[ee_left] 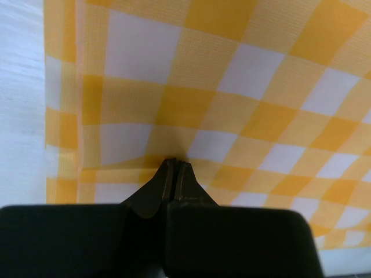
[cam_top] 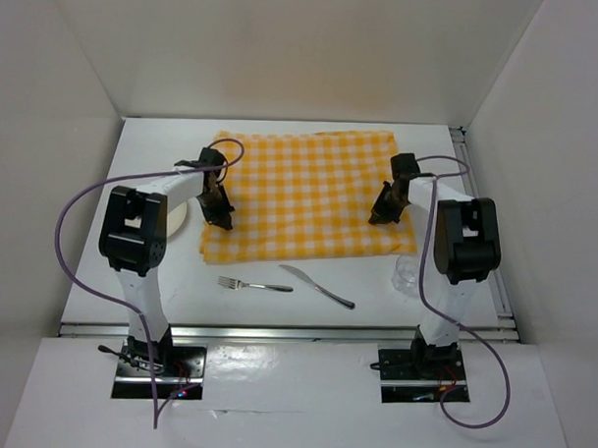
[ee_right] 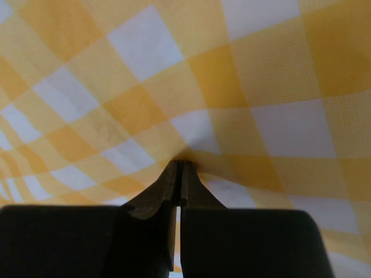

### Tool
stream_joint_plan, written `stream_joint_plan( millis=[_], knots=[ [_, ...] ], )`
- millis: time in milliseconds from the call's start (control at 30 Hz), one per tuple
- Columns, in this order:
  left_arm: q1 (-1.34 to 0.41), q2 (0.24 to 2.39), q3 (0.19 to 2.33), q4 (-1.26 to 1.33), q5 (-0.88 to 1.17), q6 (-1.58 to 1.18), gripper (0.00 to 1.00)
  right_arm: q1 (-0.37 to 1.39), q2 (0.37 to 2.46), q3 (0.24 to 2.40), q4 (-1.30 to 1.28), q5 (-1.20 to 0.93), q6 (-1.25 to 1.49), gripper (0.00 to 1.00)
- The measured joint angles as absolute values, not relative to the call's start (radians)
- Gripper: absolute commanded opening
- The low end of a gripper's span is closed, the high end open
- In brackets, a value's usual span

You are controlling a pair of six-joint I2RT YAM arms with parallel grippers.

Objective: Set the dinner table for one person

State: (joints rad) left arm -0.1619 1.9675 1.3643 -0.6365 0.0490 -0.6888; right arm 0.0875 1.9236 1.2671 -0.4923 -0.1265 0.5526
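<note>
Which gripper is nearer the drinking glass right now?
Right. The right gripper pinches the checked cloth near its right edge, just beyond the drinking glass. The left gripper pinches the cloth's left edge, across the whole cloth from the glass.

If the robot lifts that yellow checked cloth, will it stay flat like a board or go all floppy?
Probably floppy: the checked cloth puckers where the left gripper and right gripper pinch it. It would likely sag in the middle, held only at two spots. It looks thin, so probably light.
</note>
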Motion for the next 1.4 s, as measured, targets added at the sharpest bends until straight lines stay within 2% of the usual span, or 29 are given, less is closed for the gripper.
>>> stream_joint_plan(
  millis=[433,733,1133,1167,1200,1300,1333,1367,1400],
  knots=[
    [-0.121,2.048,1.498,-0.690,-0.077,-0.714,0.00,0.210,1.874,1.156,-0.368,-0.051,0.580,0.00],
    [-0.086,1.957,1.357,-0.618,-0.084,-0.733,0.00,0.266,1.809,1.059,-0.305,-0.029,0.613,0.00],
    [-0.085,1.870,1.265,-0.644,-0.107,-0.733,0.00,0.281,1.750,0.994,-0.317,-0.030,0.632,0.00],
    [-0.085,1.863,1.265,-0.648,-0.108,-0.732,0.02,0.282,1.745,0.994,-0.331,-0.027,0.631,0.03],
    [-0.085,1.855,1.266,-0.650,-0.108,-0.731,0.10,0.283,1.741,0.994,-0.347,-0.025,0.631,0.06],
    [-0.086,1.831,1.293,-0.673,-0.108,-0.718,0.24,0.290,1.734,1.012,-0.422,-0.010,0.623,0.14],
    [-0.088,1.820,1.311,-0.682,-0.108,-0.710,0.35,0.294,1.734,1.027,-0.452,-0.006,0.618,0.17],
    [-0.089,1.811,1.331,-0.690,-0.109,-0.704,0.40,0.300,1.734,1.045,-0.476,-0.003,0.614,0.20],
    [-0.091,1.799,1.354,-0.693,-0.109,-0.701,0.43,0.308,1.734,1.069,-0.497,-0.001,0.609,0.31]
  ],
)
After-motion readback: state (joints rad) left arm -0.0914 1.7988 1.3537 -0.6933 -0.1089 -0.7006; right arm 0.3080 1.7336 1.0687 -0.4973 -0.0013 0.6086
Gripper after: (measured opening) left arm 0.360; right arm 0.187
